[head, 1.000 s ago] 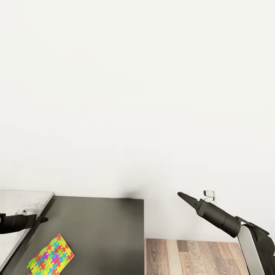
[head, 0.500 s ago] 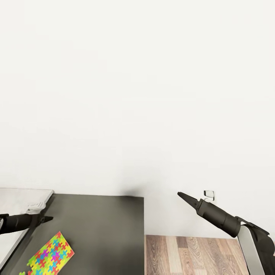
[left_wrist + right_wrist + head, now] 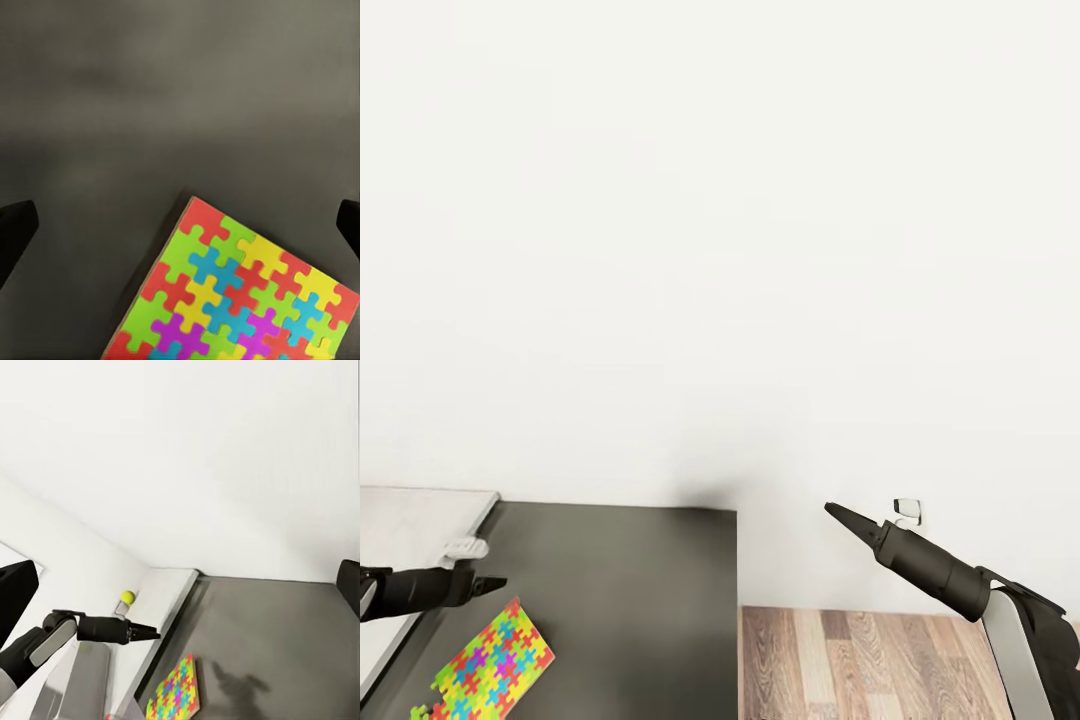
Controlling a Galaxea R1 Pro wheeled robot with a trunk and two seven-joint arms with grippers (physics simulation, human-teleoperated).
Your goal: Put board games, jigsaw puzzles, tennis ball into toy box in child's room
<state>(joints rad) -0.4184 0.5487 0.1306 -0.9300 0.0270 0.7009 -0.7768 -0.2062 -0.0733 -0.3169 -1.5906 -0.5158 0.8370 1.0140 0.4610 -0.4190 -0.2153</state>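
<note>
Matte dark table (image 3: 640,600) under bright flat jigsaw puzzle (image 3: 240,292), left gripper (image 3: 180,225) spread wide and empty; right gripper (image 3: 838,514) unclear

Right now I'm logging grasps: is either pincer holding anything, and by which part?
Nothing is held. The left pincer is open above the jigsaw puzzle on the dark table, and the right pincer is open in the air.

— What carries the things here?
— A dark grey desk (image 3: 630,600), standing against the white wall, with wood-plank floor (image 3: 860,665) to its right.
— And what lies on it?
— One multicoloured jigsaw puzzle (image 3: 490,665), flat near the desk's left edge, turned at an angle to that edge.
</note>
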